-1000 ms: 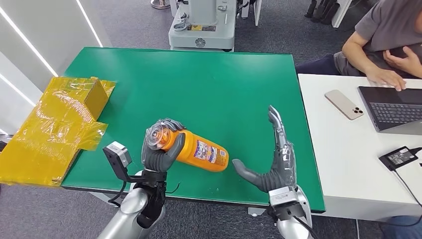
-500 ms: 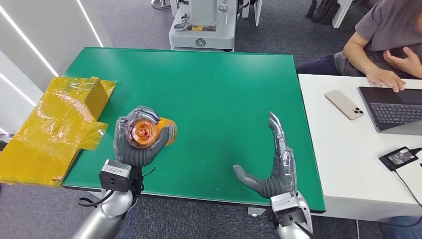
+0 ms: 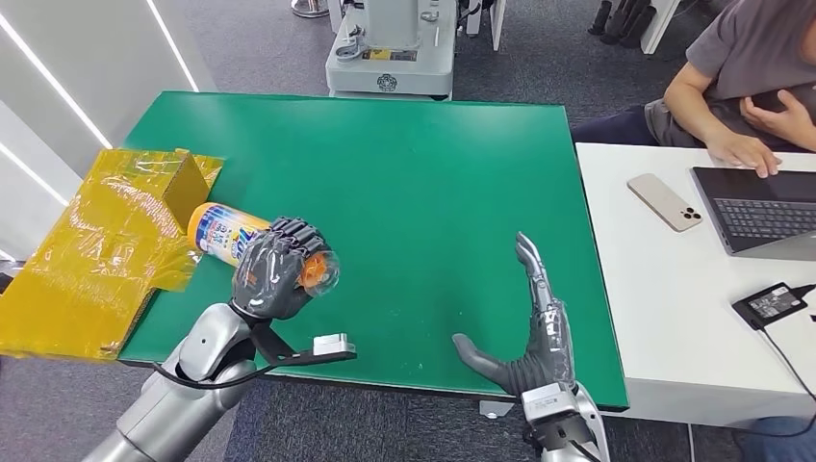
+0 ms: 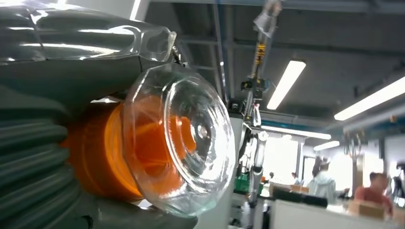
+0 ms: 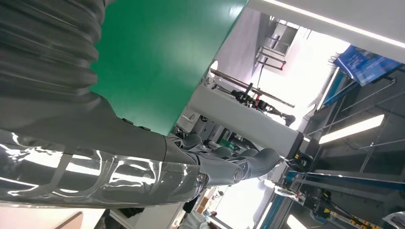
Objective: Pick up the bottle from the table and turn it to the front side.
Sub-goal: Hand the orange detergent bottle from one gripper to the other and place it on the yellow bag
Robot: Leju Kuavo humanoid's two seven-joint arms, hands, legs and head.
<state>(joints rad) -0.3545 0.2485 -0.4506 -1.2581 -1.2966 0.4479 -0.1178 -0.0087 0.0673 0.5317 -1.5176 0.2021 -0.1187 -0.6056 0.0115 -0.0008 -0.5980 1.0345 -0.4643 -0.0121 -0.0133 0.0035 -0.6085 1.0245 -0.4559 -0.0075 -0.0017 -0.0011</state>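
Near the left edge of the green table (image 3: 414,154) I've got the bottle (image 3: 223,231) in the air, lying roughly horizontal: orange body, printed label, base pointing far-left toward the yellow wrapped box (image 3: 106,241), clear cap (image 4: 184,138) pointing right. My left hand (image 3: 274,274) is clenched round the neck end just behind the cap; the wrist view shows the cap poking out past the fingers.

Handling call: rigid plastic, probably light, glossy so likely slick. Gripping near the cap puts the body's weight out on a lever, so a fast wrist roll could let it slip. Mid-body, on the label, would be the better hold.

My right hand (image 3: 529,327) is released, fingers spread, held edge-up over the near-right part of the table, well apart from the bottle.
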